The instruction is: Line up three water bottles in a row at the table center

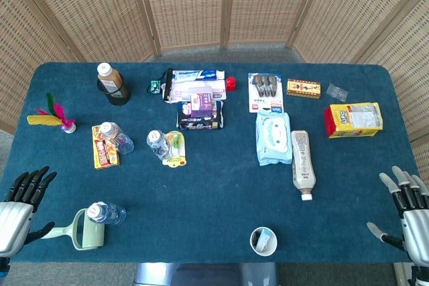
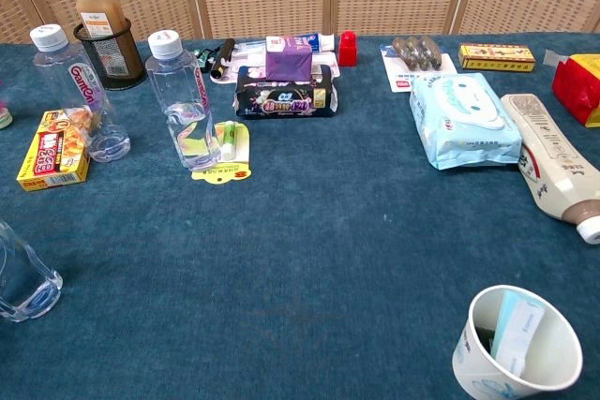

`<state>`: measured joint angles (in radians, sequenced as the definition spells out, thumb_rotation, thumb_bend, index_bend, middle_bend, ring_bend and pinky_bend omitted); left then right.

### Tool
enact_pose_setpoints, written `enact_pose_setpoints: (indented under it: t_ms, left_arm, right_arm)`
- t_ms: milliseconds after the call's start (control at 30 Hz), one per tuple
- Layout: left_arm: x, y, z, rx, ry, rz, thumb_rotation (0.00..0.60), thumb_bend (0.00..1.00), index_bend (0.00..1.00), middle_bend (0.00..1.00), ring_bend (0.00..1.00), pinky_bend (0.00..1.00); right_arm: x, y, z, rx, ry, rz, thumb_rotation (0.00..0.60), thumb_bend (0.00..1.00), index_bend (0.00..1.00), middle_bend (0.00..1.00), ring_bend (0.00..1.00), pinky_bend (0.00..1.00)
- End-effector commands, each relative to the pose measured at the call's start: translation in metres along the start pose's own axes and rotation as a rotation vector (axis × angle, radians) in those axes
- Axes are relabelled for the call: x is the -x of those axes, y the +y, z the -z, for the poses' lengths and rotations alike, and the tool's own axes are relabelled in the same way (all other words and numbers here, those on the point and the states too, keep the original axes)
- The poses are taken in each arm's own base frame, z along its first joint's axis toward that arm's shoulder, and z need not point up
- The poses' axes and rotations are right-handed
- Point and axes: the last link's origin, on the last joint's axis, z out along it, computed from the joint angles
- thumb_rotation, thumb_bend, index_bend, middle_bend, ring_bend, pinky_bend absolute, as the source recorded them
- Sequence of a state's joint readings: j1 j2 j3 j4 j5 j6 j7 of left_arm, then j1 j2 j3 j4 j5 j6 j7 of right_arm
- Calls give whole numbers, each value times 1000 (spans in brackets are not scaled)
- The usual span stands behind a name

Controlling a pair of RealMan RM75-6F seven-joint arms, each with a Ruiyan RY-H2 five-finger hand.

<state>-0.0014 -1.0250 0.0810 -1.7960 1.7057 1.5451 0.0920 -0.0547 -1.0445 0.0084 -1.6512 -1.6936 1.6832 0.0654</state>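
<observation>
I see a paper cup (image 1: 263,241) near the table's (image 1: 221,192) front edge, closer to my right fingers, with a white lotion bottle (image 1: 303,159) lying beyond it. Just beyond my left fingers a green scraper or brush lies, a feather shuttlecock (image 1: 55,117) farther off.

— What print could you actually read on the table?

— You had "Gemon", or something close to it, in red letters running up the label of the water bottle (image 2: 82,91) at 9 o'clock from the second bottle (image 2: 184,100), whose own red lettering was too curved to read. The yellow box (image 1: 354,119) at 3 o'clock from the wipes pack (image 1: 273,137) showed large letters, perhaps "LIPO".

— And the snack box (image 2: 52,149)?

— Red characters and a barcode; you couldn't make them out.
</observation>
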Motion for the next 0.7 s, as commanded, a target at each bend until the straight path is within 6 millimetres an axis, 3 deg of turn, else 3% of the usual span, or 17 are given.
enact_pose_setpoints:
  t_ms: [33,400,700]
  left_arm:
    - [0,0,0,-1,-1,0,600,74,0,0,0,0]
    - [7,2,-3,20,-74,30,600,72,0,0,0,0]
    - [33,4,-31,141,-268,212,600,69,0,0,0,0]
  right_arm:
    - [0,0,0,-2,-4,-1,600,0,110,20,0,0]
    - [3,-2,-1,-14,-24,-4,600,0,111,20,0,0]
    - [3,-4,1,-24,-29,-14,600,0,113,21,0,0]
